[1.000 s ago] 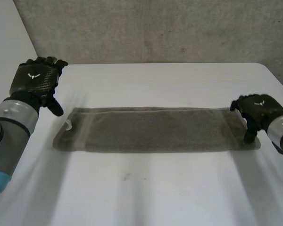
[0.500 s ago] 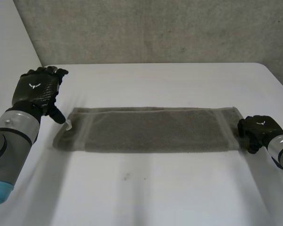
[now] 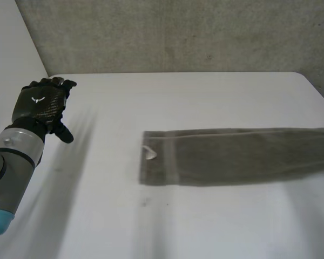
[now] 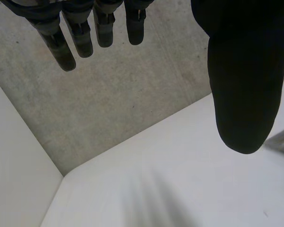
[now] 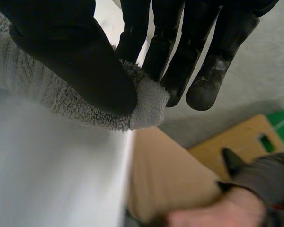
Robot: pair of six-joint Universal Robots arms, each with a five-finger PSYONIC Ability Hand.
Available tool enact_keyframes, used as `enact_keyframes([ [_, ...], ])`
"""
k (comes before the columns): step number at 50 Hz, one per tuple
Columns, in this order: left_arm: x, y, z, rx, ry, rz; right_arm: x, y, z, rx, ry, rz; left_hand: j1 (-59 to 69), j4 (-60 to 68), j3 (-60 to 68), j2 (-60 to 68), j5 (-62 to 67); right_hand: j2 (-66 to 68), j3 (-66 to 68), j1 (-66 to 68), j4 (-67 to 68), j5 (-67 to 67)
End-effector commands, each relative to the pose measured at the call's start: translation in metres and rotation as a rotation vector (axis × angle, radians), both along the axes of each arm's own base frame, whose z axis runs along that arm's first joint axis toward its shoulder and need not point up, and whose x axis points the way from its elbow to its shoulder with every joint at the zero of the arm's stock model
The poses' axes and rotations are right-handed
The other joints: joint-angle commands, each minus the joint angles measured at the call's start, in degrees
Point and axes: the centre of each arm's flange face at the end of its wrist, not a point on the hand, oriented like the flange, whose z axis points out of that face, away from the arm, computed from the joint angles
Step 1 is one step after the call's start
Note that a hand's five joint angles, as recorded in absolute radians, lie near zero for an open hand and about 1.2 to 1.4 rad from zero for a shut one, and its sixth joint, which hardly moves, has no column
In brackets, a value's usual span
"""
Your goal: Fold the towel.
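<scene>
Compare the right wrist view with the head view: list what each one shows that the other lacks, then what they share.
Right wrist view gives: the right hand pinching a corner of the towel between thumb and fingers, and a person's hand beyond the edge of the table. Head view gives: the left hand, raised at the table's left side, apart from the towel, and a small white tag at the towel's free end. Both: the towel and the white table.

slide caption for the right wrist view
Right hand pinching a corner of the grey towel between thumb and fingers.
</scene>
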Motion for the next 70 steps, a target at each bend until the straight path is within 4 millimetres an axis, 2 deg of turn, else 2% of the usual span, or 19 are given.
enact_keyframes([
  [1,0.0,0.0,0.0,0.0,0.0,0.002,0.029,-0.007,0.043,-0.124,0.049,0.083,-0.5,0.4,0.3,0.5,-1.6,4.1,6.4,17.2,2.2,13.6],
  [3,0.0,0.0,0.0,0.0,0.0,0.0,0.058,-0.003,0.06,-0.177,0.025,0.149,-0.5,0.4,0.3,0.5,-1.6,4.1,6.4,17.2,2.2,13.6],
  [5,0.0,0.0,0.0,0.0,0.0,0.0,0.116,0.013,0.085,-0.255,-0.028,0.292,-0.5,0.4,0.3,0.5,-1.6,4.1,6.4,17.2,2.2,13.6],
  [6,0.0,0.0,0.0,0.0,0.0,0.0,0.116,0.013,0.085,-0.256,-0.028,0.293,-0.5,0.4,0.3,0.5,-1.6,4.1,6.4,17.2,2.2,13.6],
  [8,0.0,0.001,0.0,-0.001,0.002,0.002,0.178,0.037,0.09,-0.273,-0.082,0.451,-0.5,0.4,0.3,0.5,-1.6,4.1,6.4,17.2,2.2,13.6],
  [11,0.0,0.002,-0.002,0.006,-0.002,0.002,0.212,0.055,0.089,-0.267,-0.105,0.544,-0.5,0.4,0.3,0.5,-1.6,4.1,6.4,17.2,2.2,13.6],
  [13,0.001,0.003,-0.003,0.009,-0.003,0.002,0.275,0.098,0.069,-0.211,-0.117,0.733,-0.5,0.4,0.3,0.5,-1.6,4.1,6.4,17.2,2.2,13.6],
  [14,0.001,0.003,-0.003,0.009,-0.003,0.002,0.275,0.099,0.069,-0.211,-0.117,0.734,-0.5,0.4,0.3,0.5,-1.6,4.1,6.4,17.2,2.2,13.6],
  [16,0.0,0.003,-0.003,0.01,-0.001,0.001,0.328,0.147,0.038,-0.13,-0.122,0.908,-0.5,0.4,0.3,0.5,-1.6,4.1,6.4,17.2,2.2,13.6],
  [21,0.001,0.004,-0.005,0.018,-0.005,0.002,0.359,0.193,-0.014,0.009,-0.105,1.032,-0.5,0.4,0.3,0.5,-1.6,4.1,6.4,17.2,2.2,13.6],
  [27,0.0,0.005,-0.006,0.021,-0.006,-0.001,0.362,0.205,-0.034,0.067,-0.1,1.052,-0.5,0.4,0.3,0.5,-1.6,4.1,6.4,17.2,2.2,13.6],
  [28,0.0,0.005,-0.006,0.02,-0.006,-0.001,0.36,0.203,-0.032,0.065,-0.097,1.041,-0.5,0.4,0.3,0.5,-1.6,-9.9,-7.5,3.3,-11.7,-0.3],
  [29,0.0,0.005,-0.006,0.018,-0.005,-0.003,0.359,0.202,-0.028,0.063,-0.102,1.03,-0.5,0.4,0.3,0.5,-1.6,-56.8,-54.4,-43.7,-58.7,-47.3],
  [31,0.0,0.005,-0.006,0.017,-0.005,-0.003,0.356,0.2,-0.019,0.05,-0.115,1.018,-0.5,0.4,0.3,0.5,-1.6,-65.9,-63.6,-52.8,-67.8,-56.4],
  [35,-0.001,0.005,-0.006,0.015,-0.005,-0.006,0.337,0.182,0.004,0.007,-0.145,0.948,-0.5,0.4,0.3,0.5,-1.6,-65.9,-63.6,-52.8,-67.8,-56.4],
  [43,-0.005,0.006,-0.005,0.013,-0.007,-0.021,0.254,0.135,0.032,-0.005,-0.316,0.661,-0.5,0.4,0.3,0.5,-1.6,-65.9,-63.6,-52.8,-67.8,-56.4],
  [54,-0.059,0.021,-0.004,-0.005,-0.007,-0.184,0.181,0.125,-0.009,0.158,-0.378,0.492,-0.5,0.4,0.3,0.5,-1.6,-63.0,-60.7,-49.9,-64.9,-53.5],
  [66,-0.096,0.037,0.016,-0.07,0.031,-0.289,0.164,0.117,-0.033,0.233,-0.416,0.454,-0.5,0.4,0.3,0.5,-1.6,-28.7,-26.3,-15.5,-30.6,-19.1],
  [70,-0.099,0.04,0.023,-0.086,0.04,-0.257,0.164,0.113,-0.032,0.212,-0.411,0.456,-0.5,0.4,0.3,0.5,-1.6,2.5,4.9,15.6,0.6,12.0],
])
